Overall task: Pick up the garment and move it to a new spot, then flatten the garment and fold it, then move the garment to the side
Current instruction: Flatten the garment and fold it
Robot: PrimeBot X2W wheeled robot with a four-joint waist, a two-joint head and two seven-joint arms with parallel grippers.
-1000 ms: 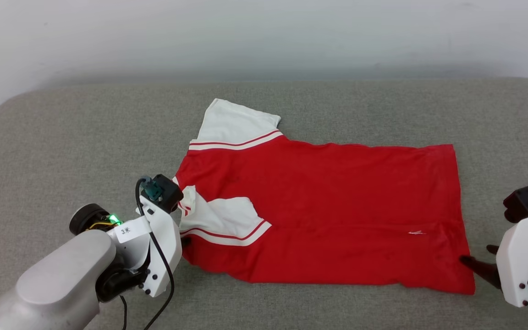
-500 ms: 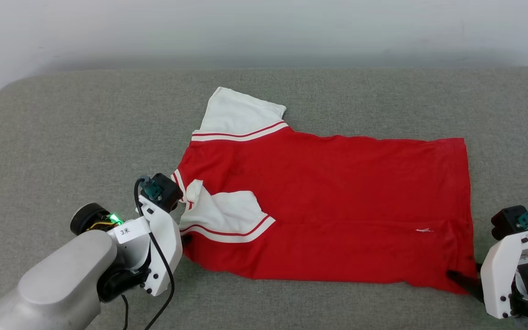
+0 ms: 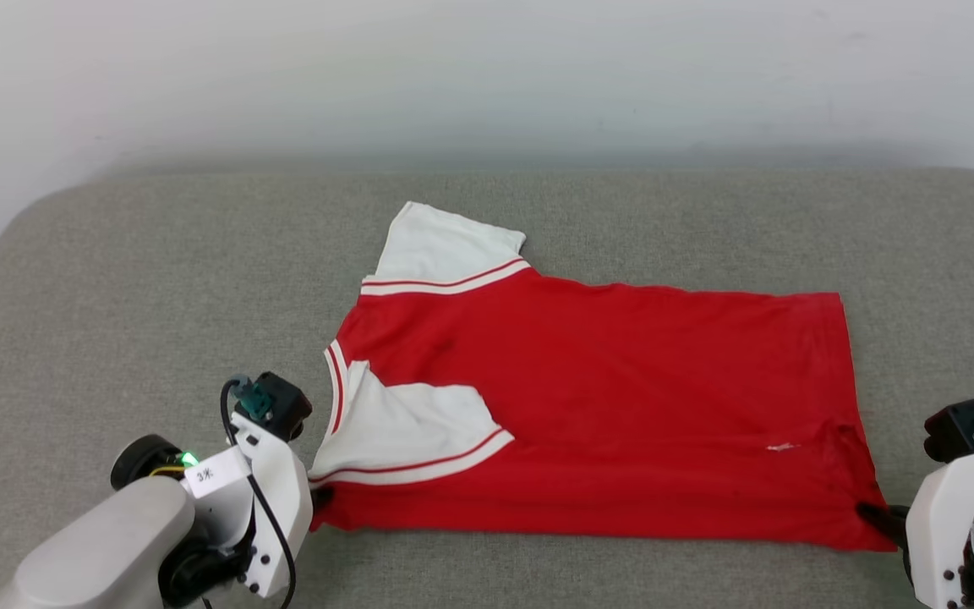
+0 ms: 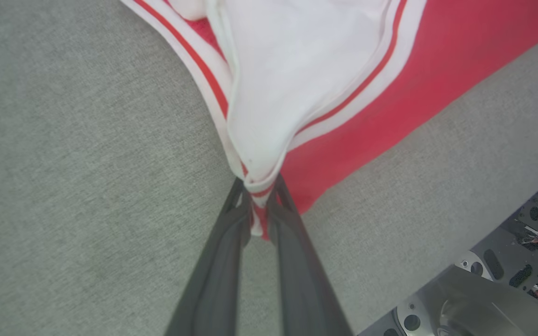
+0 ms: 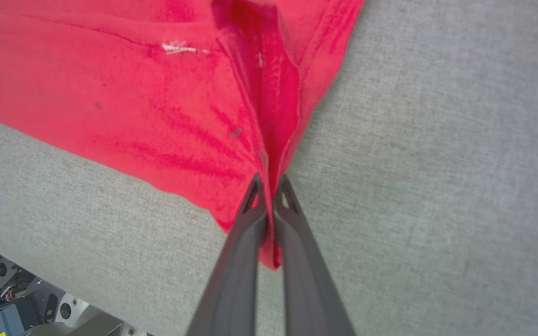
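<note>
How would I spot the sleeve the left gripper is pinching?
On the grey cushion lies a red T-shirt. At its left end, nearest the robot, is the pinched sleeve: white, folded onto the red body, unlike the far sleeve, which sticks out flat.

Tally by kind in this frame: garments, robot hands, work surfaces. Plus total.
garment: 1
hands: 2, left hand and right hand, each shut on the garment
grey padded surface: 1
Total: 4
</note>
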